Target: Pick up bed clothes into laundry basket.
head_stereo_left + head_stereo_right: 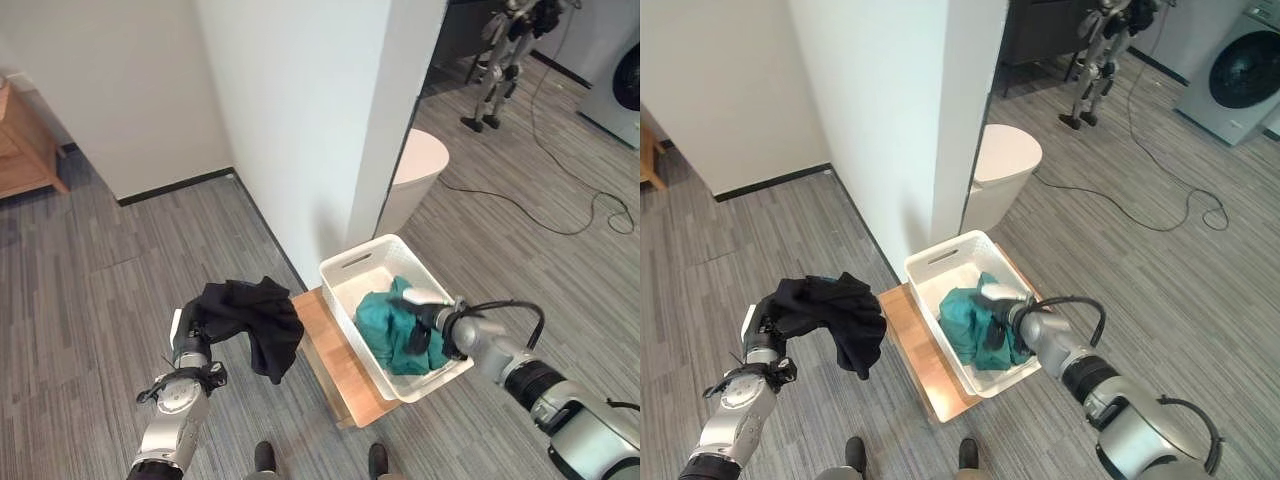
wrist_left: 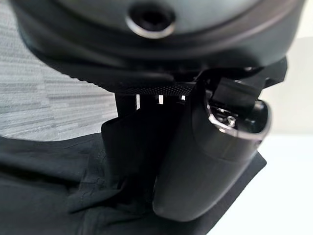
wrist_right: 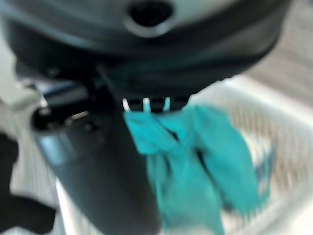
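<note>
A crumpled black garment point(image 1: 250, 318) is clutched in the left hand point(image 1: 190, 335); the right hand point(image 1: 428, 322) is at teal cloth point(image 1: 390, 325) inside the white laundry basket point(image 1: 352, 262), its grip unclear.

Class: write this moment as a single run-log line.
left hand: shut on black garment, held above floor | right hand: in white laundry basket, at teal garment, grip unclear | basket on wooden platform
</note>
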Controlling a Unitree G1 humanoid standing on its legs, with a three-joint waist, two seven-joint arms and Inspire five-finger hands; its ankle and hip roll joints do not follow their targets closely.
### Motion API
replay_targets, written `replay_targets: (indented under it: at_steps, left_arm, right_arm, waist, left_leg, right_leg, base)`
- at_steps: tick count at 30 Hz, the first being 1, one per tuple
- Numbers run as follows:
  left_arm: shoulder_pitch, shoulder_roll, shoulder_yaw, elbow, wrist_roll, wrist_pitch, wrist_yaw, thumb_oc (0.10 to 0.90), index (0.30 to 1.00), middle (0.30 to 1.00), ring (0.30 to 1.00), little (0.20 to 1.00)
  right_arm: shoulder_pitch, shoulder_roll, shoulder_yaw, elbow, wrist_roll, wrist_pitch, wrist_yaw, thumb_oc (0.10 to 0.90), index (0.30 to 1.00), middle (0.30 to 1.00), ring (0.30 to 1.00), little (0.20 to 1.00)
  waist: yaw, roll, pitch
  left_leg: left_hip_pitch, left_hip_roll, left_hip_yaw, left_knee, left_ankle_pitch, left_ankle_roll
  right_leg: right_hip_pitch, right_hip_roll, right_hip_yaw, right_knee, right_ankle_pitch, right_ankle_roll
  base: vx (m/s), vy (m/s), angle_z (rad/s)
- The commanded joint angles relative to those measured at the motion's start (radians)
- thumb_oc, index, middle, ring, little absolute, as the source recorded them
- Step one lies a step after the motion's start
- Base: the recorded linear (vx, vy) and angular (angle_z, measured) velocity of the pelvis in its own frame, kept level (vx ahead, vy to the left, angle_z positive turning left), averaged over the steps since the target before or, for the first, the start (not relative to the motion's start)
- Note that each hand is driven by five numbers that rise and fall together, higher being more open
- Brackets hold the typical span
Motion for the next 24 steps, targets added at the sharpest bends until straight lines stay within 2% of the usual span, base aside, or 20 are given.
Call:
replay_targets:
  at_steps: [1, 3, 6, 7, 8, 9, 11, 14, 17, 18, 21, 22, 24]
  left_arm:
    - [-0.083, 0.065, 0.017, -0.159, -0.002, -0.144, -0.046, 0.400, 0.300, 0.300, 0.300, 0.300]
    - [-0.086, 0.066, 0.022, -0.170, -0.009, -0.154, -0.048, 0.400, 0.300, 0.300, 0.300, 0.300]
    - [-0.093, 0.065, 0.040, -0.172, -0.005, -0.150, -0.044, 0.400, 0.300, 0.300, 0.300, 0.300]
    - [-0.094, 0.064, 0.039, -0.172, -0.005, -0.150, -0.045, 0.400, 0.300, 0.300, 0.300, 0.300]
    - [-0.097, 0.068, 0.059, -0.167, -0.004, -0.147, -0.043, 0.400, 0.300, 0.300, 0.300, 0.300]
    - [-0.098, 0.067, 0.058, -0.167, -0.004, -0.147, -0.043, 0.400, 0.300, 0.300, 0.300, 0.300]
    - [-0.090, 0.075, 0.081, -0.158, -0.008, -0.144, -0.046, 0.400, 0.300, 0.300, 0.300, 0.300]
    - [-0.078, 0.076, 0.090, -0.158, -0.012, -0.141, -0.049, 0.400, 0.300, 0.300, 0.300, 0.300]
    - [-0.048, 0.082, 0.109, -0.168, -0.018, -0.137, -0.056, 0.400, 0.300, 0.300, 0.300, 0.300]
    - [-0.048, 0.081, 0.108, -0.169, -0.018, -0.136, -0.056, 0.400, 0.300, 0.300, 0.300, 0.300]
    - [-0.029, 0.083, 0.122, -0.181, -0.011, -0.130, -0.058, 0.400, 0.300, 0.300, 0.300, 0.300]
    - [-0.019, 0.082, 0.127, -0.188, -0.010, -0.127, -0.060, 0.400, 0.300, 0.300, 0.300, 0.300]
    - [-0.030, 0.074, 0.127, -0.201, 0.014, -0.121, -0.049, 0.400, 0.300, 0.300, 0.300, 0.300]
  right_arm:
    - [-0.116, 0.014, 0.049, 0.095, -0.029, -0.010, 0.010, 0.800, 0.900, 0.900, 0.900, 0.900]
    - [-0.161, -0.019, 0.042, 0.097, -0.024, -0.007, 0.003, 0.800, 0.900, 0.900, 0.900, 0.900]
    - [-0.191, -0.112, 0.012, -0.018, 0.029, -0.013, 0.000, 0.800, 0.900, 0.900, 0.900, 0.900]
    - [-0.189, -0.118, 0.010, -0.026, 0.030, -0.010, 0.003, 0.800, 0.900, 0.900, 0.900, 0.900]
    - [-0.201, -0.172, -0.029, -0.153, 0.105, -0.023, -0.007, 0.800, 0.900, 0.900, 0.900, 0.900]
    - [-0.198, -0.176, -0.031, -0.160, 0.106, -0.020, -0.005, 0.800, 0.900, 0.900, 0.900, 0.900]
    - [-0.223, -0.246, -0.082, -0.279, 0.196, -0.030, -0.017, 0.800, 0.900, 0.900, 0.900, 0.900]
    - [-0.243, -0.287, -0.107, -0.328, 0.232, -0.038, -0.021, 0.800, 0.900, 0.900, 0.900, 0.900]
    - [-0.275, -0.383, -0.149, -0.431, 0.278, -0.039, -0.025, 0.800, 0.900, 0.900, 0.900, 0.900]
    - [-0.272, -0.386, -0.152, -0.436, 0.278, -0.036, -0.024, 0.800, 0.900, 0.900, 0.900, 0.900]
    - [-0.273, -0.470, -0.178, -0.523, 0.294, -0.039, -0.020, 0.800, 0.900, 0.900, 0.900, 0.900]
    - [-0.255, -0.504, -0.205, -0.567, 0.302, -0.039, -0.023, 0.800, 0.900, 0.900, 0.900, 0.900]
    - [-0.170, -0.573, -0.327, -0.698, 0.326, -0.055, -0.067, 0.800, 0.900, 0.900, 0.900, 0.900]
  waist:
    - [0.046, -0.077, 0.003]
    - [0.059, -0.086, 0.009]
    - [0.051, -0.091, 0.007]
    - [0.052, -0.090, 0.008]
    - [0.041, -0.091, 0.003]
    - [0.043, -0.091, 0.004]
    - [0.034, -0.090, -0.004]
    - [0.031, -0.091, -0.010]
    - [0.022, -0.092, -0.025]
    - [0.023, -0.092, -0.024]
    - [0.009, -0.093, -0.035]
    - [0.005, -0.092, -0.039]
    - [-0.030, -0.087, -0.053]
  left_leg:
    - [-0.012, 0.022, -0.006, 0.000, -0.117, -0.054]
    - [-0.032, 0.021, -0.010, 0.000, -0.109, -0.058]
    - [-0.038, 0.022, -0.005, 0.000, -0.108, -0.060]
    - [-0.038, 0.021, -0.005, 0.000, -0.108, -0.060]
    - [-0.032, 0.022, 0.000, 0.000, -0.112, -0.060]
    - [-0.031, 0.022, 0.000, 0.000, -0.112, -0.060]
    - [-0.017, 0.022, 0.005, 0.000, -0.118, -0.059]
    - [-0.008, 0.022, 0.008, 0.000, -0.121, -0.059]
    - [0.005, 0.022, 0.009, 0.000, -0.127, -0.060]
    - [0.006, 0.023, 0.009, 0.000, -0.127, -0.060]
    - [0.014, 0.023, 0.012, 0.000, -0.131, -0.062]
    - [0.017, 0.024, 0.014, 0.000, -0.132, -0.062]
    - [0.024, 0.028, 0.024, 0.000, -0.134, -0.064]
  right_leg:
    - [-0.028, 0.003, -0.070, 0.005, -0.026, -0.044]
    - [-0.040, 0.007, -0.076, 0.005, -0.024, -0.045]
    - [-0.047, 0.008, -0.077, 0.005, -0.023, -0.044]
    - [-0.047, 0.008, -0.077, 0.005, -0.023, -0.044]
    - [-0.044, 0.008, -0.075, 0.005, -0.022, -0.044]
    - [-0.043, 0.008, -0.075, 0.005, -0.023, -0.044]
    - [-0.031, 0.007, -0.071, 0.005, -0.025, -0.044]
    - [-0.023, 0.007, -0.069, 0.005, -0.026, -0.044]
    - [-0.016, 0.005, -0.067, 0.005, -0.027, -0.042]
    - [-0.016, 0.005, -0.067, 0.005, -0.027, -0.042]
    - [-0.011, 0.004, -0.062, 0.005, -0.028, -0.041]
    - [-0.008, 0.004, -0.062, 0.005, -0.028, -0.041]
    - [-0.006, 0.002, -0.055, 0.005, -0.027, -0.037]
  base:
    - [-0.04, -0.031, 0.04]
    - [-0.03, -0.032, 0.10]
    - [-0.01, 0.000, 0.17]
    - [0.00, 0.019, 0.03]
    - [0.00, 0.000, 0.00]
    - [0.00, 0.000, 0.00]
    - [0.00, 0.000, 0.00]
    - [0.02, 0.007, -0.03]
    - [0.00, 0.000, 0.00]
    - [0.00, 0.000, 0.00]
    - [0.00, 0.000, 0.00]
    - [0.00, 0.000, 0.00]
    - [0.01, 0.003, -0.05]
